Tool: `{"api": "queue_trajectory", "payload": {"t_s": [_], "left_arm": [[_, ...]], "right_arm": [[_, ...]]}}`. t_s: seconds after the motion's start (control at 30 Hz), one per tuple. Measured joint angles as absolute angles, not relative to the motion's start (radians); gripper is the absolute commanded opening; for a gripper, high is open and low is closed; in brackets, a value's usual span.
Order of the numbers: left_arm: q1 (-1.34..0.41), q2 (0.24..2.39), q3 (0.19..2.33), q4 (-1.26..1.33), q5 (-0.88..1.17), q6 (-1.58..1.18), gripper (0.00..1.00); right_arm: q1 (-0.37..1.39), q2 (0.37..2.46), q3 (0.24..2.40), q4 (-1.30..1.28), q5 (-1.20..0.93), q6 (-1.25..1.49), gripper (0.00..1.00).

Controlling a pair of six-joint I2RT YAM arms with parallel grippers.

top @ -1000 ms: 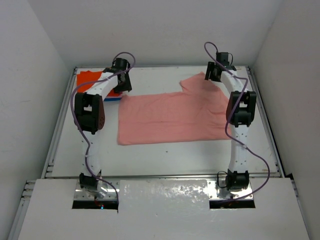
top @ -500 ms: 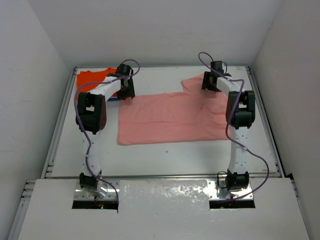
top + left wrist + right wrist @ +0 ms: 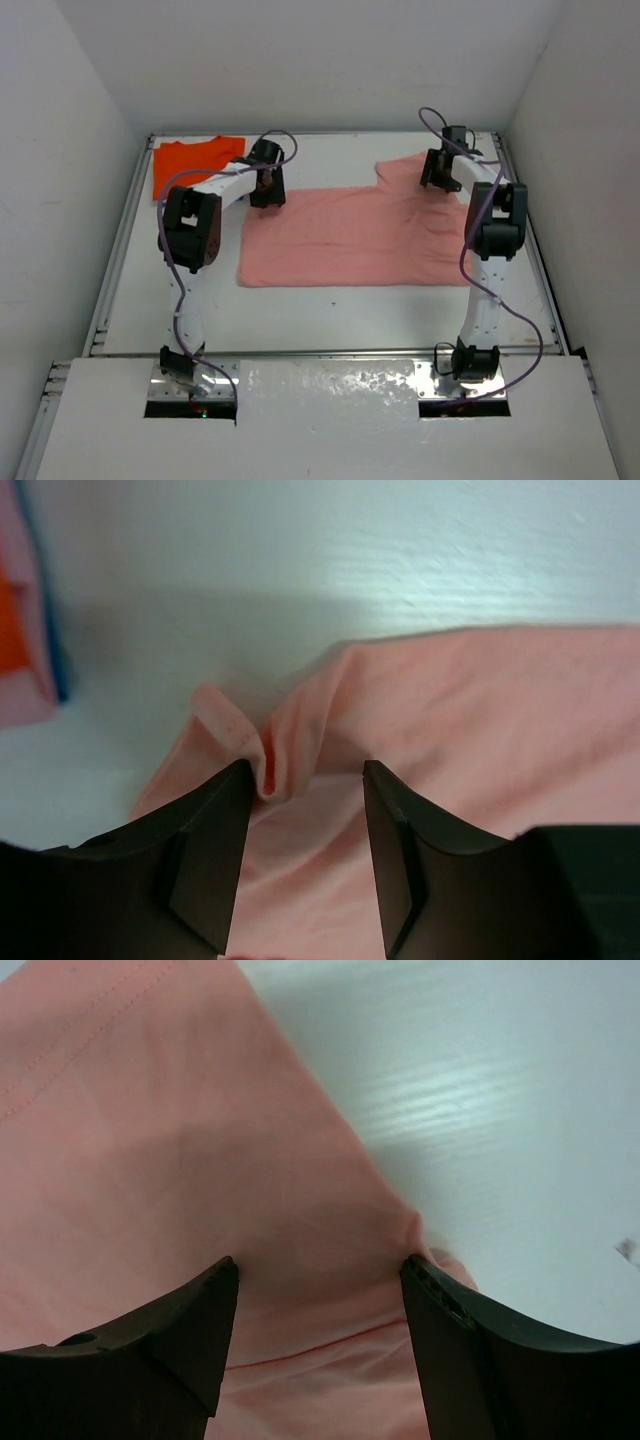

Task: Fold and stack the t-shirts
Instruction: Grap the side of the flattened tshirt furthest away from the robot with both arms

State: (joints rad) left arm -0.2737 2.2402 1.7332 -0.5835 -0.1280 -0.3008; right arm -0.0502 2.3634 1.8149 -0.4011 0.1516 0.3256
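The pale salmon-pink t-shirt (image 3: 350,235) lies spread flat across the middle of the table, one sleeve pointing to the far right. My left gripper (image 3: 266,190) is down on its far left corner. In the left wrist view that gripper (image 3: 305,772) is open, and a small raised fold of the pink cloth (image 3: 262,760) lies against its left finger. My right gripper (image 3: 441,174) sits on the far right sleeve. It (image 3: 320,1265) is open too, both tips resting on pink cloth (image 3: 180,1140). The bright orange t-shirt (image 3: 192,162) lies in the far left corner, with a thin blue edge (image 3: 48,610) beside it.
White table (image 3: 330,310) with raised rails at the left and right sides and white walls all round. Both arms reach from their bases at the near edge to the far half. Purple cables loop above each wrist.
The left gripper has moved right and nearer, off the orange t-shirt and onto the pink shirt's corner. The right gripper has shifted right and nearer. The pink shirt has slid slightly right.
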Motion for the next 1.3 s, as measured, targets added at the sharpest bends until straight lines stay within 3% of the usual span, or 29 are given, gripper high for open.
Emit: {"api": "queue_trajectory", "payload": {"t_s": [0.33, 0.43, 0.6, 0.7, 0.87, 1.07, 1.3], "left_arm": [[-0.361, 2.148, 1.604, -0.548, -0.085, -0.384, 0.46], [-0.357, 2.149, 1.701, -0.624, -0.104, -0.375, 0.46], [-0.319, 2.171, 1.975, -0.66, -0.142, -0.344, 0.47], [-0.283, 2.179, 2.045, -0.654, -0.15, -0.329, 0.47], [-0.218, 2.202, 2.009, -0.69, -0.15, -0.297, 0.47], [-0.197, 2.238, 1.956, -0.72, -0.128, -0.266, 0.47], [-0.208, 2.243, 1.956, -0.72, -0.099, -0.247, 0.46]], "right_arm": [[-0.122, 2.296, 1.727, -0.432, 0.097, 0.277, 0.66], [-0.127, 2.302, 1.785, -0.467, 0.057, 0.26, 0.66], [-0.126, 2.37, 2.073, -0.47, 0.002, 0.259, 0.67], [-0.126, 2.373, 2.097, -0.409, -0.004, 0.267, 0.67], [-0.125, 2.407, 2.032, -0.331, -0.024, 0.293, 0.66], [-0.125, 2.539, 2.064, -0.286, -0.051, 0.311, 0.65], [-0.125, 2.553, 2.1, -0.217, -0.04, 0.336, 0.66]]}}
